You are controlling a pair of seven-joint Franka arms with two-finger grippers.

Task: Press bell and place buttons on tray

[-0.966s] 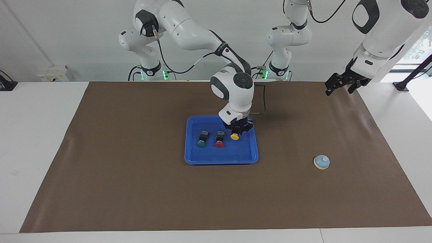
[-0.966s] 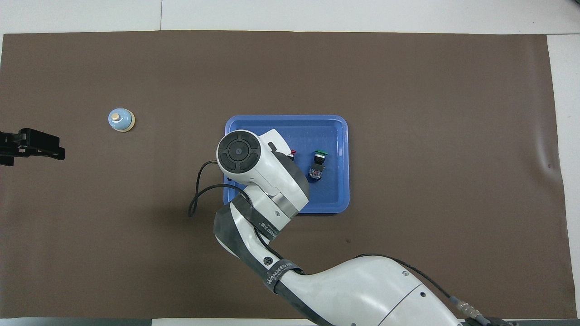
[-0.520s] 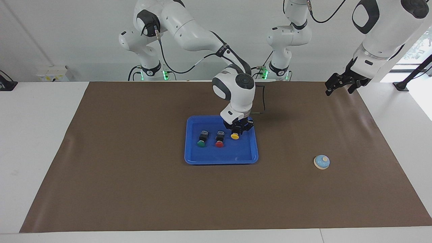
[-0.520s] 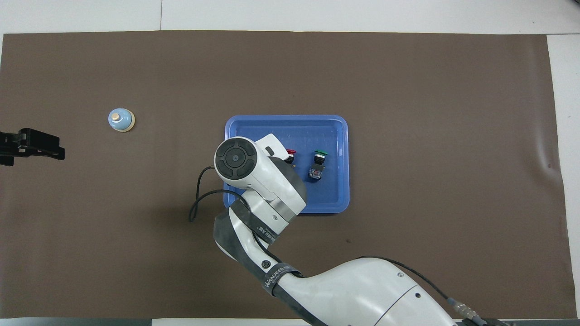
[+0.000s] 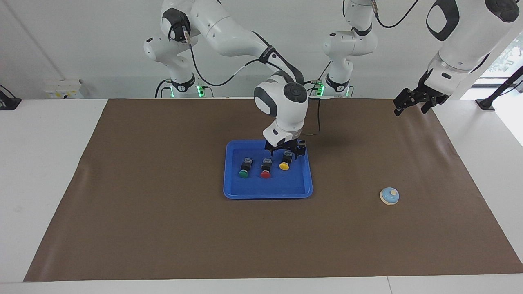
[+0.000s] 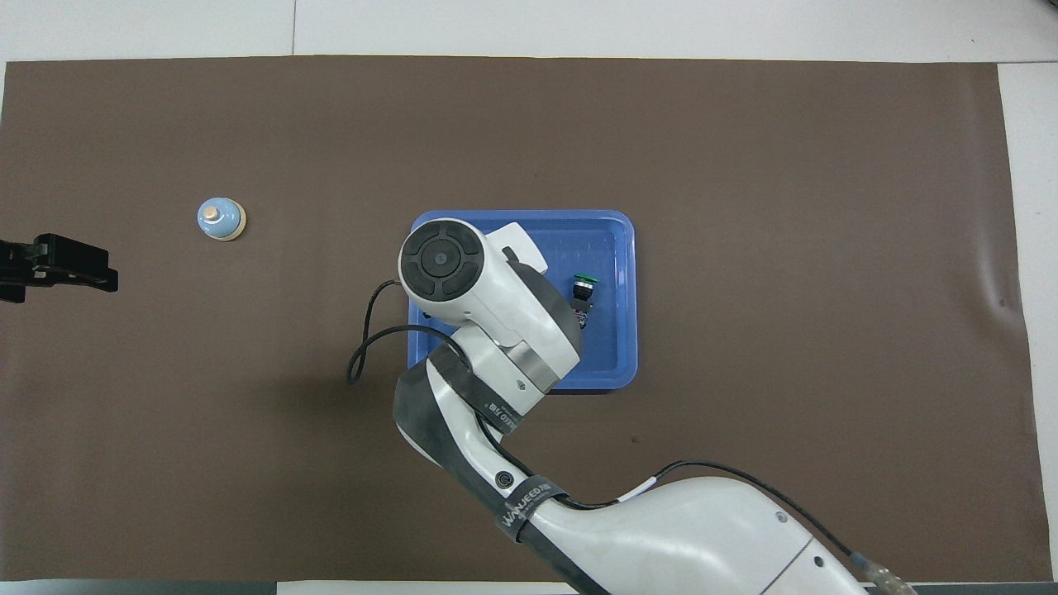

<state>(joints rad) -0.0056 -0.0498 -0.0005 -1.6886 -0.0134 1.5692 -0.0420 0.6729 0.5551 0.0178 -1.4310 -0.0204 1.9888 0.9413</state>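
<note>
You have all three buttons lying in the blue tray (image 5: 267,192) in a row: the green button (image 5: 244,170) toward the right arm's end, the red button (image 5: 266,169) in the middle, and the yellow button (image 5: 285,161) toward the left arm's end, a little nearer the robots than the other two. The third of the tray farthest from the robots is bare, and the buttons sit clear of every rim. The right gripper (image 5: 286,150) hangs just above the yellow button's black body, its fingers spread and holding nothing. In the overhead view that arm's wrist covers the red and yellow buttons, and a strap on it reads "WANJEED". The bell (image 5: 389,196) stands alone on the brown mat (image 5: 163,228), well apart from the tray toward the left arm's end, with open mat all around it. The left gripper (image 5: 410,102) waits raised over the mat's edge at that end, fingers apart and empty. White table (image 5: 49,171) borders the mat on both ends.
</note>
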